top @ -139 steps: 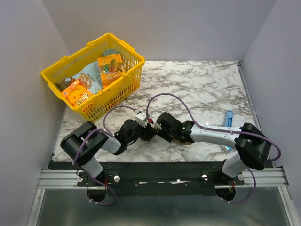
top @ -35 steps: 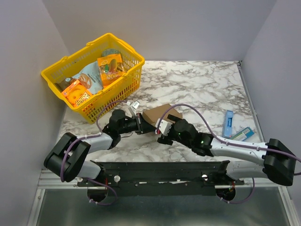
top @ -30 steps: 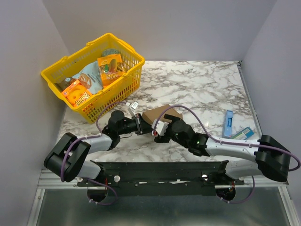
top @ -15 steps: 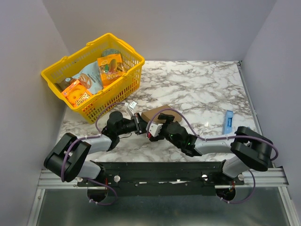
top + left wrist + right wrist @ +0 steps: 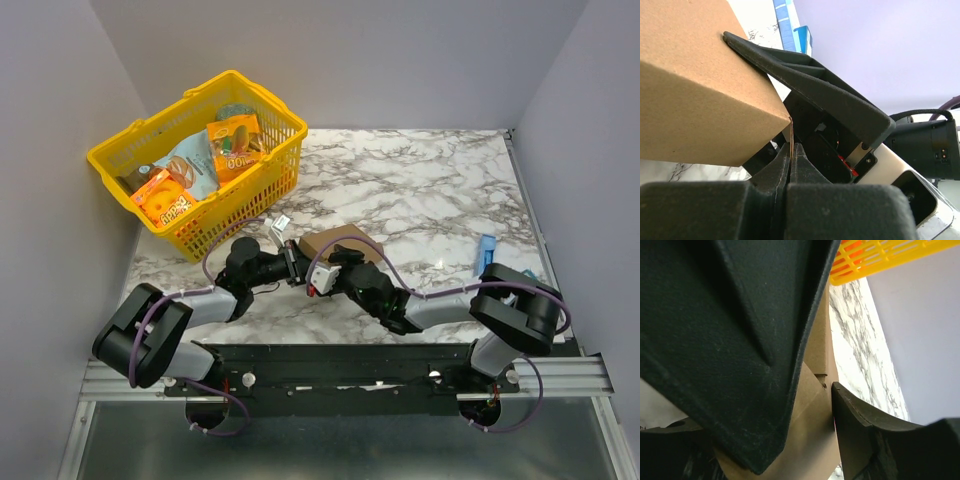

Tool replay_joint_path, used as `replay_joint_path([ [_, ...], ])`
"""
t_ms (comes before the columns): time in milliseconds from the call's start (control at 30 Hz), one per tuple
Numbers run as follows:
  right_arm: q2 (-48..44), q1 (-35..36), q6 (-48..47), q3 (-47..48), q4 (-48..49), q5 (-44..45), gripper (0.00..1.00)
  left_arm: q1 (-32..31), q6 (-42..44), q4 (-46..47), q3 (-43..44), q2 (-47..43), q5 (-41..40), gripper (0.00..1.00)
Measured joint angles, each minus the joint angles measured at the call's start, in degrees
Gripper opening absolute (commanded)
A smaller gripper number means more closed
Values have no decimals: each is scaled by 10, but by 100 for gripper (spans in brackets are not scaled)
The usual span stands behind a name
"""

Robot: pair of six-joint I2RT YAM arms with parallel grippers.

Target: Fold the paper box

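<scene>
The paper box [image 5: 340, 243] is a small brown cardboard box held up just above the marble table, near its front middle. My left gripper [image 5: 297, 262] comes in from the left and is shut on a thin cardboard flap at the box's corner [image 5: 790, 131]; the box's plain side [image 5: 700, 90] fills the upper left of the left wrist view. My right gripper [image 5: 335, 264] reaches in from the right, its jaws straddling the box. In the right wrist view the cardboard [image 5: 815, 440] fills the gap between both fingers [image 5: 860, 425], which rest against it.
A yellow basket [image 5: 200, 215] with printed snack packs stands at the back left, close behind my left arm. A small blue packet [image 5: 485, 247] lies at the right side of the table. Purple cables loop over both arms.
My right gripper has moved up and slightly left at the box and narrowed its jaws around it. My left gripper has closed on the flap; the box shifted slightly left.
</scene>
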Motion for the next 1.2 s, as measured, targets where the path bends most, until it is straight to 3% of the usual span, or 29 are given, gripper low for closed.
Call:
replay_joint_path([
  [33, 0, 0, 0, 0, 0, 0, 51, 0, -1, 0, 0, 0, 0, 22],
  [100, -6, 0, 2, 0, -10, 0, 50, 0, -5, 1, 0, -1, 0, 38],
  [133, -13, 0, 5, 1, -21, 1, 50, 1, -11, 1, 0, -2, 0, 52],
  [233, -48, 0, 28, 12, -93, 1, 49, 12, -15, -2, 2, -19, -2, 70],
  [333, -89, -2, 63, 46, -208, 2, 49, 33, -15, -10, 16, -44, 1, 80],
  [533, -166, -1, 151, 142, -442, -23, 49, 103, 57, -127, 84, -123, -14, 89],
  [733, -170, -11, 216, 242, -640, -69, 50, 150, 175, -296, 154, -219, -71, 92],
  [933, -106, -43, 242, 357, -815, -131, 50, 152, 268, -410, 186, -275, -119, 93],
  [1200, 10, -110, 227, 454, -934, -189, 49, 152, 317, -511, 176, -305, -134, 93],
])
